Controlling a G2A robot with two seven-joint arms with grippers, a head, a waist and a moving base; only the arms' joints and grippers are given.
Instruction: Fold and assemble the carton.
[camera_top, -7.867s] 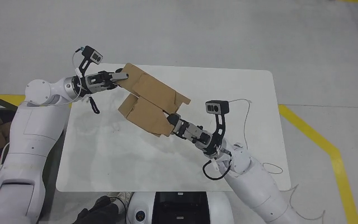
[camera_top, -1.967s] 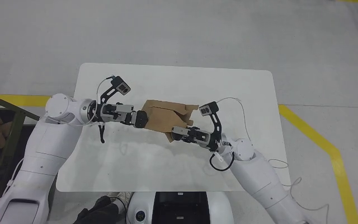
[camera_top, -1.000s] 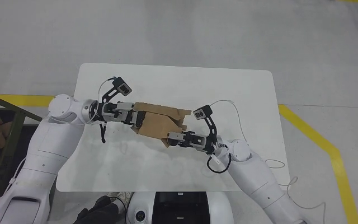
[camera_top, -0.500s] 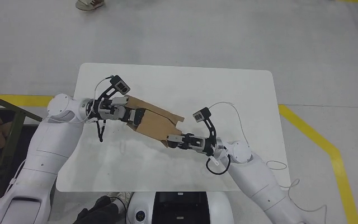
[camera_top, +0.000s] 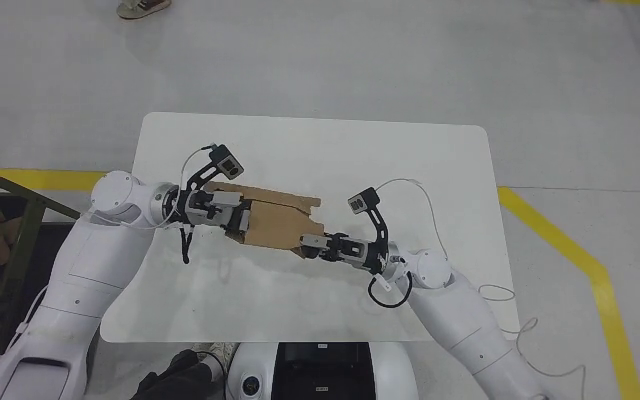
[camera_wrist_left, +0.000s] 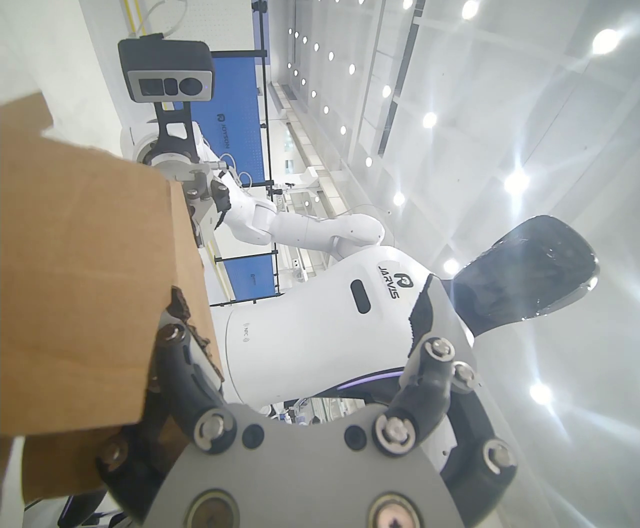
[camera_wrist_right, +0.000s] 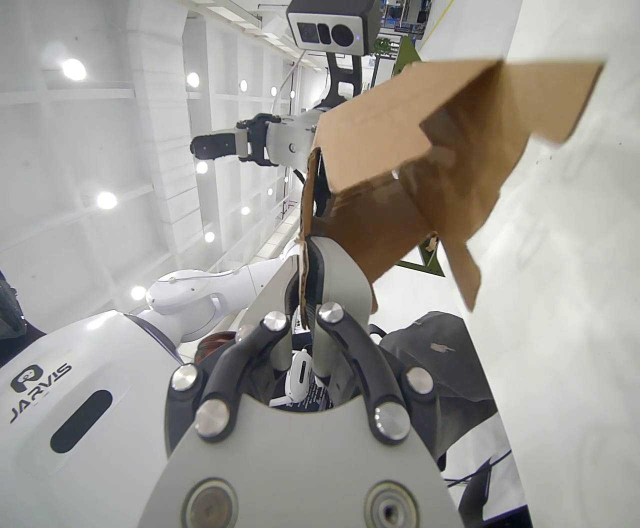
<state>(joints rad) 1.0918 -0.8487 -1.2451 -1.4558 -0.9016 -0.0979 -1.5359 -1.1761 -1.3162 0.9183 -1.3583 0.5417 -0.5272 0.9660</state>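
Note:
A brown cardboard carton (camera_top: 278, 220), partly opened into a sleeve with loose flaps, hangs just above the middle of the white table (camera_top: 420, 160). My right gripper (camera_top: 303, 246) is shut on the near edge of one wall; in the right wrist view its fingers (camera_wrist_right: 320, 280) pinch the cardboard (camera_wrist_right: 400, 150). My left gripper (camera_top: 236, 214) stands open at the carton's other end. In the left wrist view one finger (camera_wrist_left: 175, 350) lies against the carton (camera_wrist_left: 75, 250), while the other black finger (camera_wrist_left: 540, 270) is spread wide and touches nothing.
The table's far half and right side are bare. A dark green frame (camera_top: 20, 195) stands off the table's left edge. A thin white cable (camera_top: 420, 200) loops from the right arm's camera mount.
Both arms have brought the carton slightly toward the table's near side. In the last half second it turned from slanted to nearly level, and the left gripper shifted slightly right.

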